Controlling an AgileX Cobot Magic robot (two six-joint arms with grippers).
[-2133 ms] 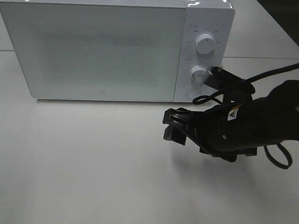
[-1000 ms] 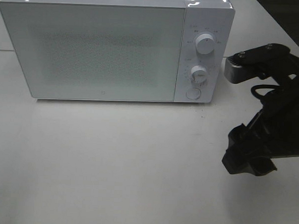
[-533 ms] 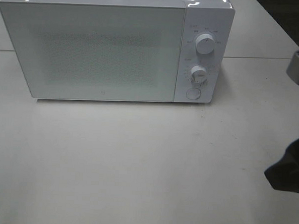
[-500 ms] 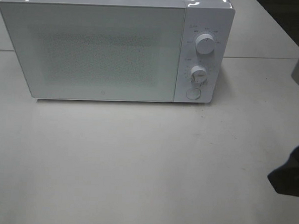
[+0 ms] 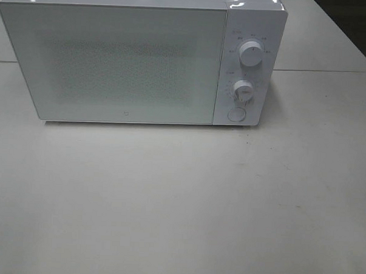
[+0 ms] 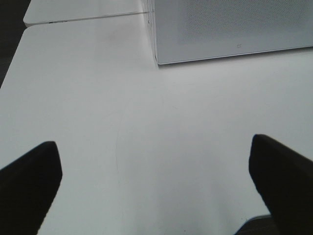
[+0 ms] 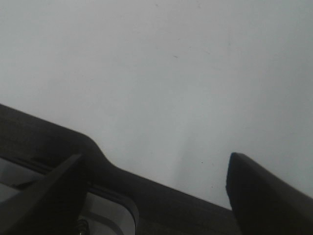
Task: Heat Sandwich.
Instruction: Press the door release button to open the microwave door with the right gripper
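The sandwich is out of view in every frame. A white microwave (image 5: 125, 61) stands at the back of the table with its door shut; its lower front corner also shows in the left wrist view (image 6: 230, 24). Neither arm appears in the exterior high view. My left gripper (image 6: 152, 144) hangs open over bare table in front of the microwave's left corner, with nothing between its fingers (image 6: 29, 181). My right gripper (image 7: 154, 157) is open too, above the table near a dark edge strip (image 7: 49, 134), and holds nothing.
The microwave's right panel carries two round knobs (image 5: 251, 53) (image 5: 243, 89) and a round button (image 5: 235, 114). The white table (image 5: 180, 203) spreads in front of it. A seam between table tops (image 6: 83, 18) runs behind the microwave's left side.
My right arm has drawn back to the right and left the exterior high view entirely. The microwave door has stayed shut.
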